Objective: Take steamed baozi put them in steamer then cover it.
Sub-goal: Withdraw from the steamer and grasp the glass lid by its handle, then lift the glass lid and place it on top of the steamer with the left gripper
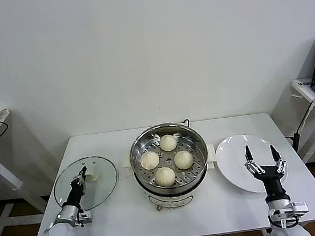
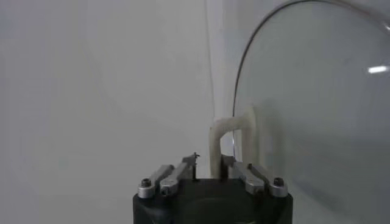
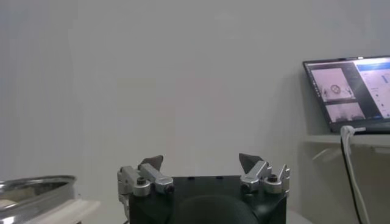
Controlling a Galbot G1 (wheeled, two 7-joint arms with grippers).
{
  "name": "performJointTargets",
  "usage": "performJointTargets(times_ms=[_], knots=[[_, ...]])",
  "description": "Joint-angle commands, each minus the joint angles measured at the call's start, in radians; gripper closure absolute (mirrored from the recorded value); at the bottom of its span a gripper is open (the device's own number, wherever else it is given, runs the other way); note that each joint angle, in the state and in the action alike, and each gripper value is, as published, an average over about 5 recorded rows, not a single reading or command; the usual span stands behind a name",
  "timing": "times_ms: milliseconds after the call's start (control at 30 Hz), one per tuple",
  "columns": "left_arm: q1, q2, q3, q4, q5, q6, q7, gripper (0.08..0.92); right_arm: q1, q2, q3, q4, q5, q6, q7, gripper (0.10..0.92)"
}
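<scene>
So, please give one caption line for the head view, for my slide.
Left gripper closing on the glass lid's handle; four baozi in the steamer; right gripper open above the plate.

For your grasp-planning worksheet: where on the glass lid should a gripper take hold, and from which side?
By the white handle at the centre of the lid, from the side: it is the only raised part of the flat glass. The left gripper is closing on it there.

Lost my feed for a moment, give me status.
Left gripper closing on lid handle. Right gripper open over plate. Four buns in steamer, uncovered. Path clear.
</scene>
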Motion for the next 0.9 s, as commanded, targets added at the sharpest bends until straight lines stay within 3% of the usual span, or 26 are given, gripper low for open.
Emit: performJointTargets(times_ms=[33,267,567,700,900], knots=[[0.052,0.007,-0.012,-0.179,-0.020,0.023,0.016,0.812,0.005,-0.001,-0.003,-0.002,0.001,0.000,0.002,0.203],[0.152,0.060,-0.038,-0.451,-0.145,0.126,0.106,0.812,0.006,-0.006,-0.003,0.006,0.004,-0.003,0.003,0.203],[0.230,0.178,0.053,-0.827,-0.326,0.445,0.316,0.812,0.013,-0.015,-0.002,0.006,0.013,-0.003,0.002,0.203],[0.197,0.215,0.153,-0.909,-0.323,0.579,0.383,0.812,0.016,-0.014,-0.003,0.004,0.015,-0.003,0.001,0.203],[0.143,0.267,0.341,-0.938,-0.305,0.705,0.463,0.812,0.014,-0.008,0.002,0.000,0.013,-0.001,0.000,0.203]])
